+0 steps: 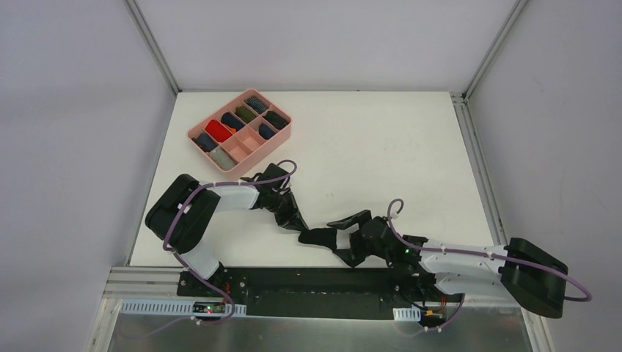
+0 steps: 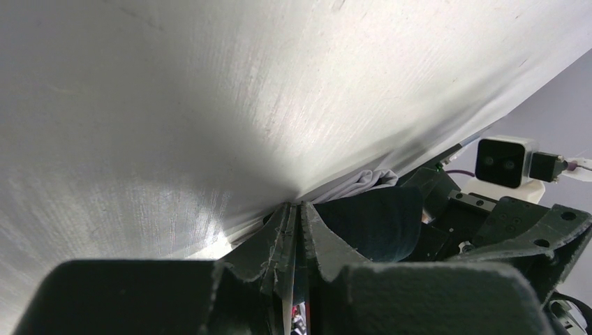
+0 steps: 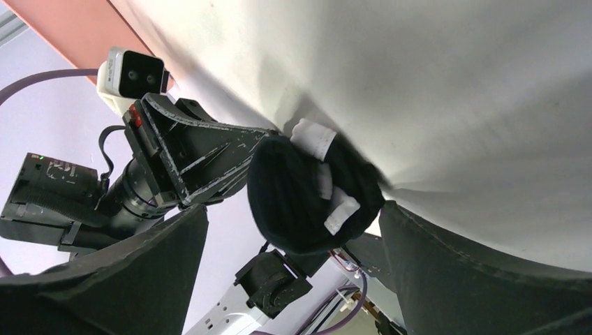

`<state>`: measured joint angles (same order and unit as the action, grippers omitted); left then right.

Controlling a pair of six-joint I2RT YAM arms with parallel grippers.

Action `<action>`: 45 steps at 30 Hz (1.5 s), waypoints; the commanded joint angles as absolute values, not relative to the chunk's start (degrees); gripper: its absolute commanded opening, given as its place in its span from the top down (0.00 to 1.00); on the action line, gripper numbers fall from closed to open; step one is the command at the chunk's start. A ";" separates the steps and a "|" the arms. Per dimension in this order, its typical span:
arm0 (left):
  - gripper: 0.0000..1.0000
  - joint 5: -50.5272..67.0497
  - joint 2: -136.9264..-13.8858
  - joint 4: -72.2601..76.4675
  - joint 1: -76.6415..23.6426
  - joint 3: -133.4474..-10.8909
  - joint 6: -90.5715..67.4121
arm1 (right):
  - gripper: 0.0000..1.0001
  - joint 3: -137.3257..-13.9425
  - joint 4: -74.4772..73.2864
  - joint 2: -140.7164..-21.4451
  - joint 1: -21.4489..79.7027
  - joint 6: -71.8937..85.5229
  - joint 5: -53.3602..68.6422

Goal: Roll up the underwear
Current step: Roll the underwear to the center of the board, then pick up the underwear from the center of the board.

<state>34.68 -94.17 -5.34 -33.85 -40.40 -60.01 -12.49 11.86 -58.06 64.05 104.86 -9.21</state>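
Left pincer (image 1: 297, 222) narrow, pinched on black underwear (image 1: 317, 236) near front edge of surface (image 1: 381, 147). Right pincer (image 1: 348, 237) wide open, just beside underwear, not holding it.

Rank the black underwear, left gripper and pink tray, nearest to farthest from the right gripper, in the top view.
1. black underwear, just left of the right gripper
2. left gripper, farther left
3. pink tray, far back left
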 commanded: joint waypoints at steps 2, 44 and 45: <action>0.91 33.32 -93.55 -7.82 -34.55 -40.00 -58.03 | 0.09 -11.04 17.75 -60.55 63.81 120.07 -10.91; 0.18 6.28 -63.62 -27.51 -47.26 -53.20 -21.18 | 0.80 -12.12 25.43 -75.17 62.75 118.46 -8.05; 0.17 4.74 -63.31 -27.47 -49.12 -53.27 -19.28 | 0.80 -12.25 25.60 -75.46 62.73 118.41 -7.85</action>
